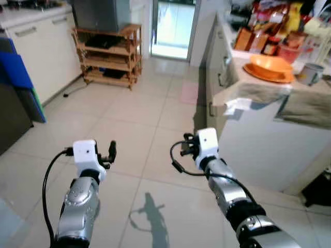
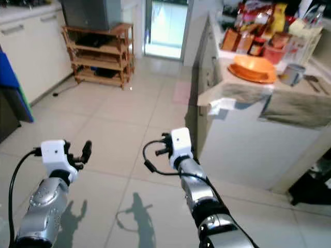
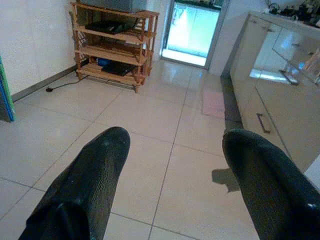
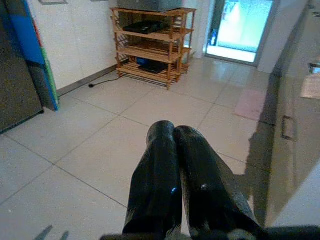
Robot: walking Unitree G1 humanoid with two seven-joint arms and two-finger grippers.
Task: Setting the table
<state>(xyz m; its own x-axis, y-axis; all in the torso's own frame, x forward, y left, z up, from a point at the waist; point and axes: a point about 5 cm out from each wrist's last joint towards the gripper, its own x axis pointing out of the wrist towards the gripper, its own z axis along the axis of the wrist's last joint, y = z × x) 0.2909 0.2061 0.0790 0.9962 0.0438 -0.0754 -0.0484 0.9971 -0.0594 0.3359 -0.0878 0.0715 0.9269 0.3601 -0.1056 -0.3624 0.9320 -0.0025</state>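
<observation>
An orange plate with an orange bowl on it sits on the counter, beside a grey mug and in front of a cluster of jars and packets; all of it lies well ahead of and to the right of the right gripper's fingertips. A grey cloth hangs over the counter's near edge. The right gripper is held out over the tiled floor, empty, its two black fingers pressed together. The left gripper is held out beside it, also empty, its fingers spread wide apart. Far beyond both sets of fingertips stands a wooden shelf rack, next to a bright doorway.
</observation>
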